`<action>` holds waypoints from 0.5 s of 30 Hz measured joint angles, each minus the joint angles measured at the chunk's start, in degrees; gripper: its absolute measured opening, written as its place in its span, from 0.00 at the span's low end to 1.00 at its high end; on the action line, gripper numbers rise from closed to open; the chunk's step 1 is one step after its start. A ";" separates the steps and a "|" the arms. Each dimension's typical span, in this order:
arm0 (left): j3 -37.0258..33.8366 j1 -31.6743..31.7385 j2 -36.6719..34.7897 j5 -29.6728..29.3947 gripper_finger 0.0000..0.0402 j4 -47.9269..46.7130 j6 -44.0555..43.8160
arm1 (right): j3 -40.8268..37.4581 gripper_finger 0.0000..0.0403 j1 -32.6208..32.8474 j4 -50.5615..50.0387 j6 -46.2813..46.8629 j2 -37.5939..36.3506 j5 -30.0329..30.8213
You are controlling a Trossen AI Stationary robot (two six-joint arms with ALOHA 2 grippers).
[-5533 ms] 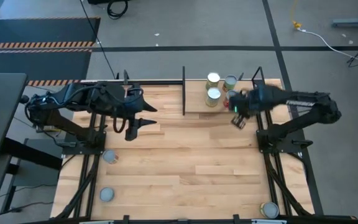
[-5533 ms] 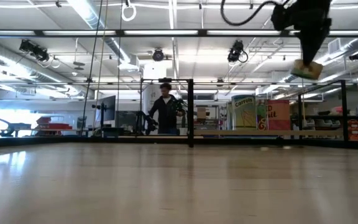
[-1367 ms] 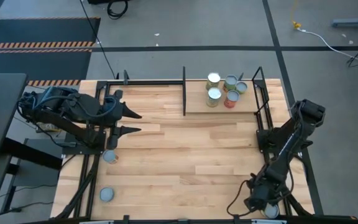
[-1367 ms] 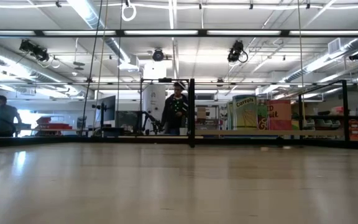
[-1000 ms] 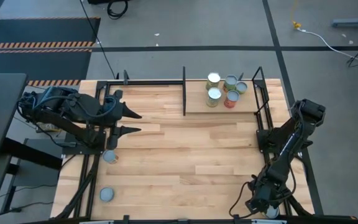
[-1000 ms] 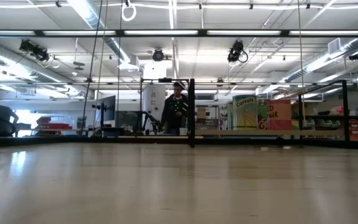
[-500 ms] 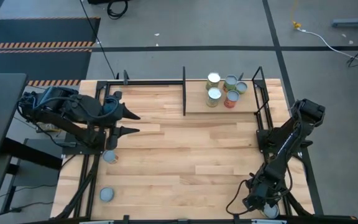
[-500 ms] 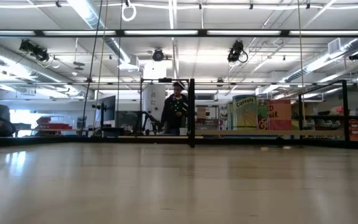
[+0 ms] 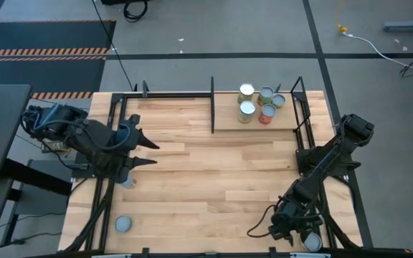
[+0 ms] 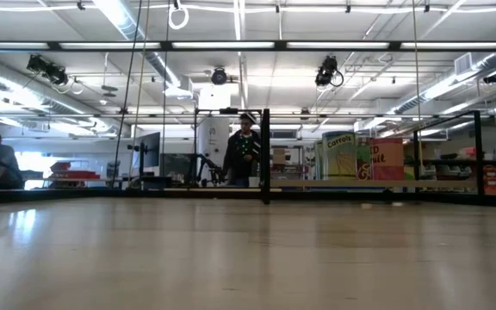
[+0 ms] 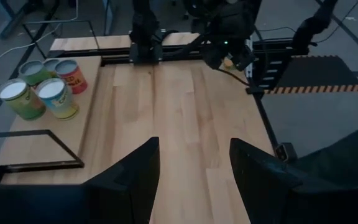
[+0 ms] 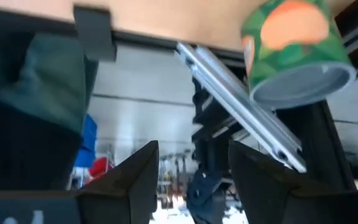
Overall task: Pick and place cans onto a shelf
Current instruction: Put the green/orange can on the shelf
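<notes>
left pincer (image 9: 149, 152) parted at nine o'clock; right pincer (image 9: 306, 234) parted, folded low at five o'clock.

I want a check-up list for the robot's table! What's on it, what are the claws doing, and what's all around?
Surface: striped wood plank table, mostly bare in the middle.
Job's things: five cans grouped on the shelf at the far side; one can near the front left edge, another can partly under the left arm, one green can at the front right corner.
Clutter: nothing seen.
Claws: left claw open, empty, over the table's left side; right claw open, beside the green can, not gripping it.
Cables: black cable and white cable on the floor.
Surroundings: workshop with ceiling lights; one person standing far behind the table.
</notes>
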 joint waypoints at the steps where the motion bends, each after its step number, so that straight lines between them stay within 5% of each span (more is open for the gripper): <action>1: 0.00 -0.27 0.28 -0.46 0.50 0.05 -0.53 | 0.00 0.50 -0.07 0.30 -0.04 -0.02 -0.91; 7: -0.05 -2.59 1.67 -4.56 0.50 0.70 -0.65 | 0.12 0.50 2.10 0.01 -3.62 5.09 -12.56; 15: -0.04 -5.92 4.64 -5.23 0.50 0.52 -2.01 | 3.17 0.50 5.93 1.68 -6.45 14.53 -9.30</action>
